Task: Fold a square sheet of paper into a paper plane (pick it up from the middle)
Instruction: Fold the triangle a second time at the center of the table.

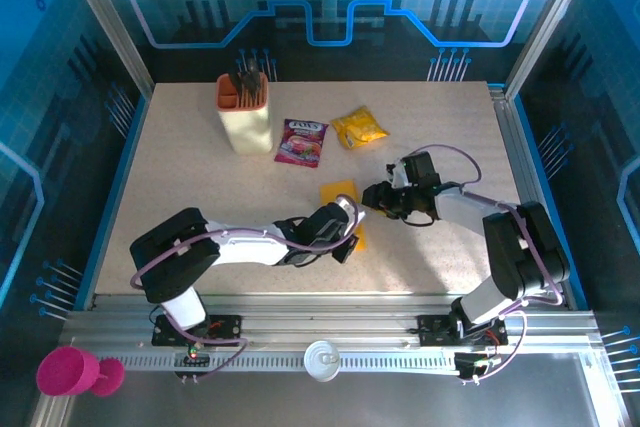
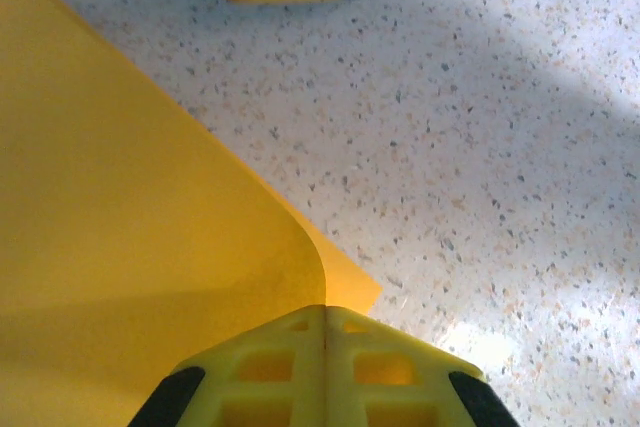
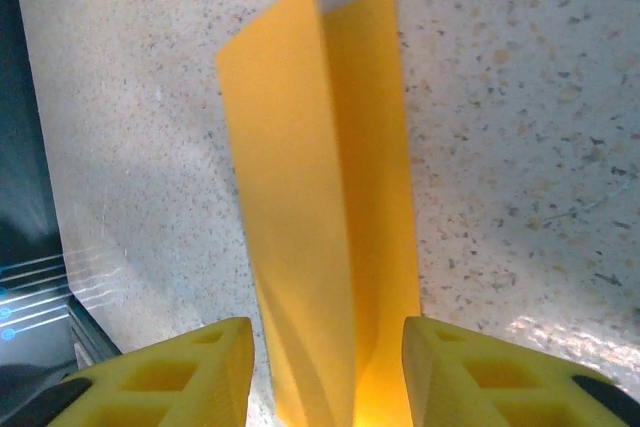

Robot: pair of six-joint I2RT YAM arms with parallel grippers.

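Two robot arms meet over a pale speckled worktop (image 1: 200, 167), seen from above. Between their tips, near the middle of the worktop, lies the thin orange-yellow square sheet of paper (image 1: 338, 190), already creased narrower. The left arm (image 1: 250, 245) has its jaws at the sheet's near end. The right arm (image 1: 465, 209) has its jaws just beside the far part. Well apart, towards the back, are a tall beige holder (image 1: 247, 125), a purple printed packet (image 1: 303, 141) and a crinkled yellow snack packet (image 1: 358, 128).

From the left wrist, the left jaws are clenched, their yellow fingers (image 2: 270, 367) pressed together. The edge of the square sheet of paper (image 2: 120, 247) curls up into the seam, so they appear to pinch it near a corner.

From the right wrist, the right jaws are released and stand apart on either side of the square sheet of paper (image 3: 330, 197). One flap of the sheet stands up along a crease.

Several things could go wrong from here. The pinch sits at the very edge, so a pull could tear the thin paper or let it slip free. With the right jaws released, nothing pins the far end, so the sheet may skate across the smooth worktop. The raised flap could spring open or get crumpled if the jaws descend off line. That would leave a crooked crease and a lopsided plane.
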